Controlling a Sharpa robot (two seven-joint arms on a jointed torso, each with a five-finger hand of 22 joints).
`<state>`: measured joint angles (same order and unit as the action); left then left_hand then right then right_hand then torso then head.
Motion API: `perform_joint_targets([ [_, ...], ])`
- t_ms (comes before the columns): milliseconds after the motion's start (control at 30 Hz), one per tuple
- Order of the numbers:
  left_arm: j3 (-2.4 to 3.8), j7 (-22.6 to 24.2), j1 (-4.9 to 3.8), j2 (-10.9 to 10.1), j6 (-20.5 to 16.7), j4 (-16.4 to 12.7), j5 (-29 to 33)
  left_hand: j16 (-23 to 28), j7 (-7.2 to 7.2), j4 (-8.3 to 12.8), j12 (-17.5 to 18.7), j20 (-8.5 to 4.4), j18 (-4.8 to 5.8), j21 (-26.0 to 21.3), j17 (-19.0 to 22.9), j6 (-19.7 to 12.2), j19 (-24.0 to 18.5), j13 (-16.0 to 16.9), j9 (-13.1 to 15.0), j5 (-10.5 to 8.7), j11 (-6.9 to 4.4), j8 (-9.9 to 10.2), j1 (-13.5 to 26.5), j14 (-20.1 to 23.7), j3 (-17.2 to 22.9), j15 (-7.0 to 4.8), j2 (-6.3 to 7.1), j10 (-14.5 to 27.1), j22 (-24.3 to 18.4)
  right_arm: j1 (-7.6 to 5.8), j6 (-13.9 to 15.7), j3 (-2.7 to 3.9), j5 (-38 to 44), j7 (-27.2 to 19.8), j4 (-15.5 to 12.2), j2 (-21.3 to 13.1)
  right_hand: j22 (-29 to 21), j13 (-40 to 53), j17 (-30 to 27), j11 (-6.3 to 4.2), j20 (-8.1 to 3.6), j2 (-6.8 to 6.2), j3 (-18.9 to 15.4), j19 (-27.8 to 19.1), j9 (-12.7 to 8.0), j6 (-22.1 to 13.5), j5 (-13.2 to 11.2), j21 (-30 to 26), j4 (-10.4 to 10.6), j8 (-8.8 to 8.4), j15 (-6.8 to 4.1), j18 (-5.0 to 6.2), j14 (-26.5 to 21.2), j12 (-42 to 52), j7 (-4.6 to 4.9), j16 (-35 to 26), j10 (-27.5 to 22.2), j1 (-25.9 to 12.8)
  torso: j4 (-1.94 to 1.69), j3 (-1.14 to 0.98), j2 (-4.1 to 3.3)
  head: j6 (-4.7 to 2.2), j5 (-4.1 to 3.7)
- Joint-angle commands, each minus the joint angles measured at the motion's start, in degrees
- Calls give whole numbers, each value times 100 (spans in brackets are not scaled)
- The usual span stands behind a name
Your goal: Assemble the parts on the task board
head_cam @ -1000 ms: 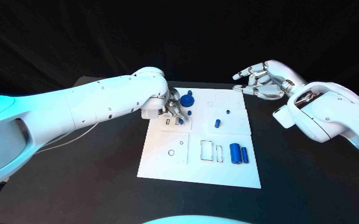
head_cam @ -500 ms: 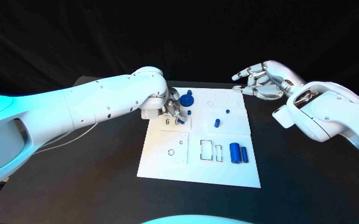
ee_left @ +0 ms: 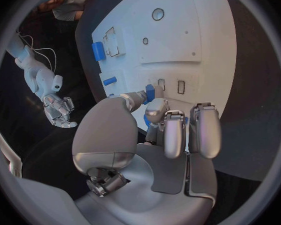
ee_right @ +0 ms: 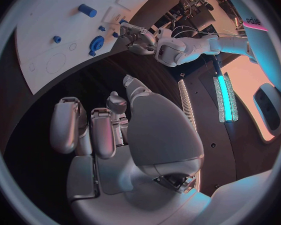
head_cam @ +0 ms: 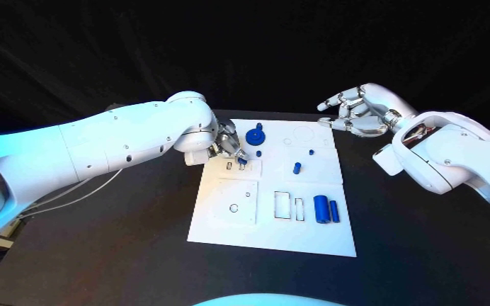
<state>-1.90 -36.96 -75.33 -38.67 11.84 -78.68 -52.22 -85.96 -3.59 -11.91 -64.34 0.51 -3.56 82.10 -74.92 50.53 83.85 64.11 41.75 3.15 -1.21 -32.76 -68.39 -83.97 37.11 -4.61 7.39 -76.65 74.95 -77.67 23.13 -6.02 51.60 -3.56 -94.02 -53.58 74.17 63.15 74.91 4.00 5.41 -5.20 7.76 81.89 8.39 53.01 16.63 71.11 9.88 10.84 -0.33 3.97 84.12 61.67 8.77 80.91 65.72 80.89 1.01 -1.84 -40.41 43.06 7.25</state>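
Left robot hand [head_cam: 231,149] pinching small blue cylindrical part [ee_left: 149,92] over flat white task board [head_cam: 245,231], near far left corner; right robot hand [head_cam: 354,115] hovering, fingers curled, holding nothing.

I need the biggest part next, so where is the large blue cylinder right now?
In the head view the large blue cylinder lies on the task board's near right part, beside a thinner blue cylinder.

Dim dark room, cyan glow on the arms, fisheye bending in wrist views.
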Motion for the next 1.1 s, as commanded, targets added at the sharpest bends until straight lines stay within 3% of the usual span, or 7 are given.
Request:
perform_joint_targets([
  [33, 6, 101, 11, -101, -630, -178, 201, 29, 41, 1009, -37, 10, 50, 22, -1081, 6, 52, 9, 30, -16, -3, -41, 73, -462, 1021, -15, 6, -47, 18, 0, -56, 3, 41, 28, 9, -9, -11, -9, 624, -7, -19, -7, -15, -8, -10, -37, 38, -29, 4, 8, -28, 55, 302, -27, 15, -29, -9, -50, -2, -1, -3, 4, 9],
  [167, 6, 104, 60, -235, -927, -375, -159, 30, 47, 1047, -25, 6, 53, 30, -1081, 10, 59, -6, 52, -16, -9, -62, 104, -462, 1056, -20, 18, -50, 34, 1, -58, 2, 45, 28, 7, -18, -11, -9, 624, -7, -19, -7, -15, -8, -10, -37, 38, -29, 4, 8, -28, 55, 302, -27, 15, -29, -9, -50, -5, 1, 8, 21, 25],
  [400, 8, 119, 285, -348, -1346, -661, -969, 28, 54, 1092, -25, 3, 59, 45, -1085, 17, 72, -9, 76, -16, -16, -84, 139, -463, 1111, -26, 33, -64, 64, 1, -44, 2, 67, 24, 10, -36, -28, -29, 617, -5, -18, -4, -18, -15, -15, -42, 58, -52, 16, 9, -25, 60, 300, -43, 17, -39, -25, -67, -40, 15, 19, 22, 6],
  [567, 8, 117, 402, -336, -1453, -705, -1275, 29, 61, 1122, -54, -1, 64, 59, -1085, 30, 82, 17, 98, -16, -23, -107, 176, -463, 1164, -31, 50, -91, 89, 1, -45, 1, 84, 24, 7, -39, -34, -35, 615, -5, -18, -4, -18, -18, -16, -42, 60, -60, 17, 10, -25, 61, 299, -49, 17, -40, -31, -68, -24, 11, 15, 30, 24],
  [800, 9, 100, 453, -315, -1397, -698, -1566, 29, 66, 1139, -76, -3, 68, 71, -1085, 35, 92, 36, 111, -16, -27, -121, 201, -463, 1191, -34, 66, -109, 113, 2, -58, 0, 94, 35, 4, -48, -41, -46, 611, -2, -15, -7, -26, -18, -22, -45, 97, -72, 34, 15, -22, 62, 297, -56, 19, -49, -44, -95, -27, 5, 14, 40, 24],
  [1100, 9, 70, 462, -279, -982, -691, -1638, 31, 75, 1155, -90, -6, 74, 87, -1084, 47, 103, 45, 134, -16, -34, -147, 255, -463, 1229, -39, 86, -127, 142, 5, -69, 0, 96, 35, 13, -39, -42, -45, 613, -3, -15, -8, -29, -17, -26, -44, 122, -76, 43, 19, -22, 62, 298, -52, 18, -48, -43, -107, -26, 4, 11, 43, 12],
])
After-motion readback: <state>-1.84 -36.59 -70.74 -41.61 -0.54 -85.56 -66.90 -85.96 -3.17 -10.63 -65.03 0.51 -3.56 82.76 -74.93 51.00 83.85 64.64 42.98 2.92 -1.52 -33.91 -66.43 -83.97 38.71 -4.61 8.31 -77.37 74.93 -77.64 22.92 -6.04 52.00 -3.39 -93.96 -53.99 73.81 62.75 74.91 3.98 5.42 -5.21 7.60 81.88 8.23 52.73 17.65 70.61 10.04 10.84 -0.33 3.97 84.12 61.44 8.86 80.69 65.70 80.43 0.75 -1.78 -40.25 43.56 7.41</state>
